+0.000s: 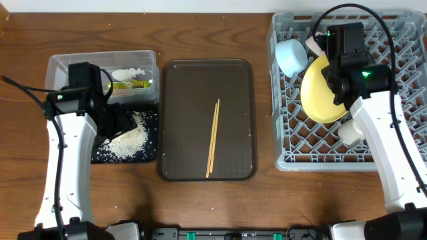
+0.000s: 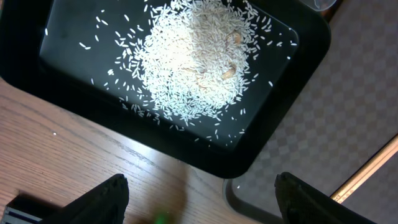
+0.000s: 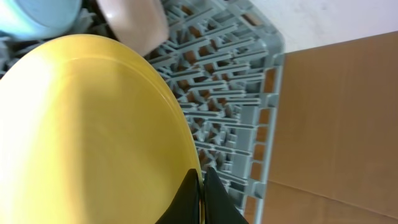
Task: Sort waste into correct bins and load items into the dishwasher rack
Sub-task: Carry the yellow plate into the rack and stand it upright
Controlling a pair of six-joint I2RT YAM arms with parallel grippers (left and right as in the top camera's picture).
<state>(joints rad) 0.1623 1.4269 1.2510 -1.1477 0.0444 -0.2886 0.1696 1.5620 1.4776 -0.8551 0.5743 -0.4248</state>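
- Right gripper [image 3: 203, 183] pinched the plate [image 1: 319, 93] by its rim, upper right in the overhead view; it looked stiff, slick and probably breakable.
- Left gripper [image 2: 202, 199] gaped wide above the rice [image 2: 193, 62].

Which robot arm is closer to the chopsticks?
Left. The left gripper hovers over the black tray, beside the brown tray holding the chopsticks. The right gripper is over the rack, jaws pinching the plate.

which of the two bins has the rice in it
The shallow black tray: the rice grains lie piled in it. The clear plastic tub next to it holds a white tissue and a snack wrapper instead.
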